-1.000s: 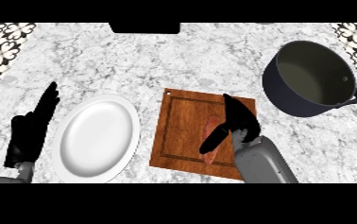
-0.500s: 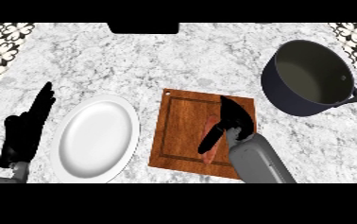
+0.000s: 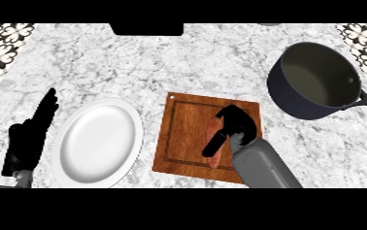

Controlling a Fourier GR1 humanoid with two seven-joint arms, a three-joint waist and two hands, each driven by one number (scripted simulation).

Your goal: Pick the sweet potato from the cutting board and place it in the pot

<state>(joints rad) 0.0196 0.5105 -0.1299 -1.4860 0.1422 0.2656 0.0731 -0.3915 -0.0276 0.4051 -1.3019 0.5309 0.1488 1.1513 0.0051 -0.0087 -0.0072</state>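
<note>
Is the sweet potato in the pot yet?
Not yet. The right hand is down over the sweet potato, which lies on the cutting board. No lift shows. Carrying it to the pot is left. The left hand rests beside the plate.

Veined marble counter [image 3: 179, 64], wood-grain cutting board [image 3: 186, 132], glossy white plate [image 3: 97, 144], dark matt metal pot [image 3: 312, 86].

reddish sweet potato [image 3: 214, 127] lengthwise on cutting board [image 3: 188, 127]
</note>
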